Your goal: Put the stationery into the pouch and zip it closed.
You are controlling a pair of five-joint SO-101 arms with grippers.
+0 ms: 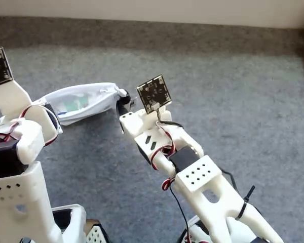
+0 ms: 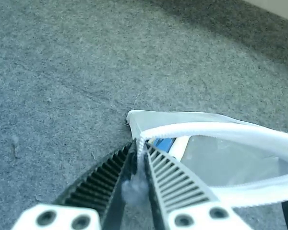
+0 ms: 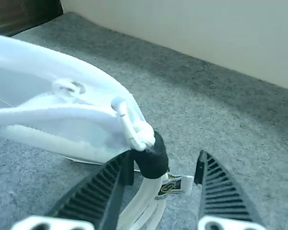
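The pouch (image 1: 83, 104), in the air between the arms, is held at its left end by the clenched left gripper (image 2: 139, 147), so the zipper pull (image 3: 151, 157) should be centred between the jaws of the released right gripper (image 3: 165, 157) before being clamped.

My left claw (image 2: 140, 158) is showing black ribbing on a white base, and my right claw (image 3: 161, 191) is showing the same. The pouch (image 1: 83, 104), left of centre in the high view, is looking milky white and see-through, with green and blue showing inside. Its cord (image 3: 127, 125) is looking white, its toggle (image 3: 151, 155) black. The carpet (image 1: 233, 86) is showing speckled grey. Red and black wires (image 1: 153, 154) are running along my arm.
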